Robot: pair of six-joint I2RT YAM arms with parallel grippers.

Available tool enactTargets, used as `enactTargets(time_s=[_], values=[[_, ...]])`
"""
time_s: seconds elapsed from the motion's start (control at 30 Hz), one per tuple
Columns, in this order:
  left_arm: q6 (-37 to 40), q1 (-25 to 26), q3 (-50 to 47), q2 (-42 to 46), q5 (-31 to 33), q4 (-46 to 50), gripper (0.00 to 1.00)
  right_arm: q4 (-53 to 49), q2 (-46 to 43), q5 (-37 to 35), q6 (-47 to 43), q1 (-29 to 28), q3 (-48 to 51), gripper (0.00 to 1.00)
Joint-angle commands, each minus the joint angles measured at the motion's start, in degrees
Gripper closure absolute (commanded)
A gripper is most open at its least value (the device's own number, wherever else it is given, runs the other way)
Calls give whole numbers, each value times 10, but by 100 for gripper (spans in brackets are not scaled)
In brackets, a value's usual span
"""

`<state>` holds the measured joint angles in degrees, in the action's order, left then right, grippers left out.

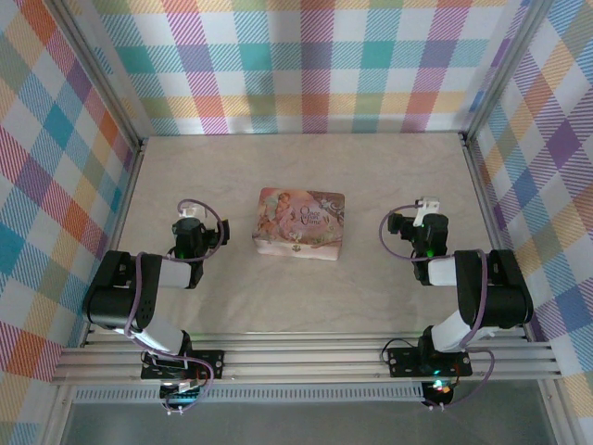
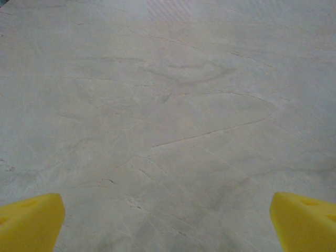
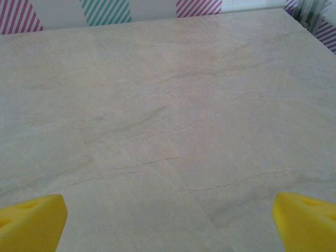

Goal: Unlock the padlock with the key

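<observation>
1. Closest to the arm bases, the left end effector (image 1: 189, 224) sits to the left of the pink tin box (image 1: 299, 225). Its jaws are spread wide and hold nothing, and its yellow pads (image 2: 31, 223) are poised over the pale desk (image 2: 168, 105).
2. Level with it, to the right of the tin box, the right end effector (image 1: 427, 219) is just as wide. Nothing lies between its pads (image 3: 304, 220), which face across the desk.
3. The tin box lies flat, lid up, between the two end effectors and well apart from each.
4. The padlock is too small to pick out from above. By judgement it hangs at the tin box's near face, which puts it between the two end effectors and well clear of both. The key cannot be made out.
5. Handling, as a judgement: so small a lock body should be light, stiff and smooth. It is likely to swing on its shackle and slide between the pads. The best hold looks to be across the flat sides of the body, leaving the keyhole end free. The other end effector would pinch the key by its head.
6. Beyond the tin box, the desk runs on to the checked wall (image 1: 306, 65).
</observation>
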<state>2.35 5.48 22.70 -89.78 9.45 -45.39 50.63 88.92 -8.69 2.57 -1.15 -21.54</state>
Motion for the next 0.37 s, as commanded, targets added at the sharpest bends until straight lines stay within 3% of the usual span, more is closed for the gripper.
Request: enactTargets(time_s=[0.0,0.33], values=[[-7,-6,12,1,-9,-15,0,2,-11,-16,3,-8,-3,0],[-8,-6,12,1,-9,-15,0,1,-9,-28,-1,-17,-4,0]])
